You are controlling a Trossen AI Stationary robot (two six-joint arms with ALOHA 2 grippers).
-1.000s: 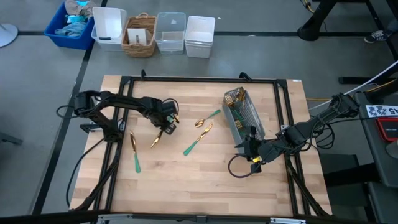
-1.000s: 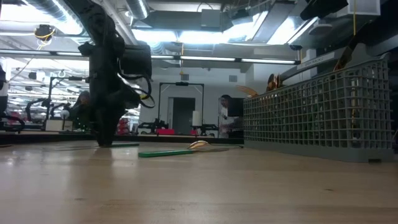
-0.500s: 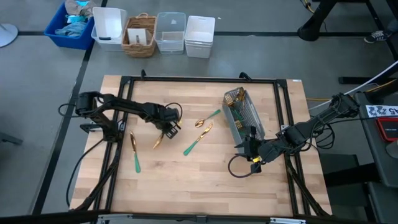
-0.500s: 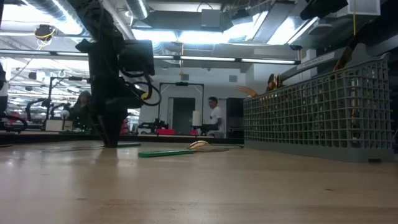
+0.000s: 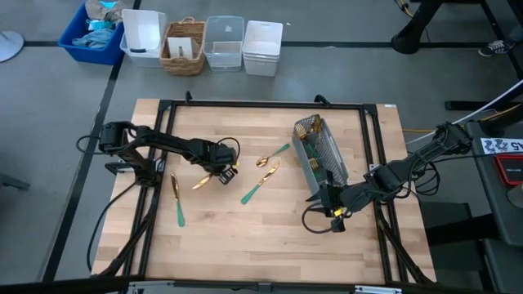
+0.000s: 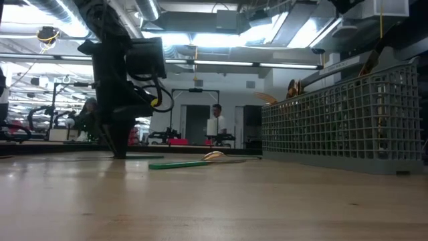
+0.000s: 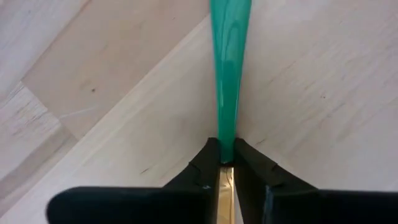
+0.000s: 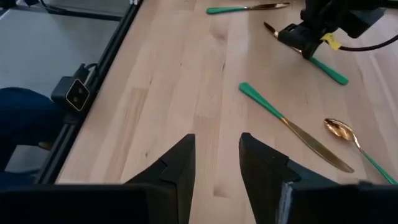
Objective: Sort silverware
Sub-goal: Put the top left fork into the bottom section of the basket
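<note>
High view: my left gripper is sitting mid-table, pinching one piece of silverware whose gold head is poking out toward the table's left; my right gripper is waiting by the near end of the mesh caddy.
Low view: the left gripper is reaching down to the board.
Left wrist view: my fingers are clamping the neck where teal handle meets gold.
Right wrist view: my right fingers are standing apart, holding nothing.
Handling: I am judging it light, stiff and slick; the neck seems a fair hold.
</note>
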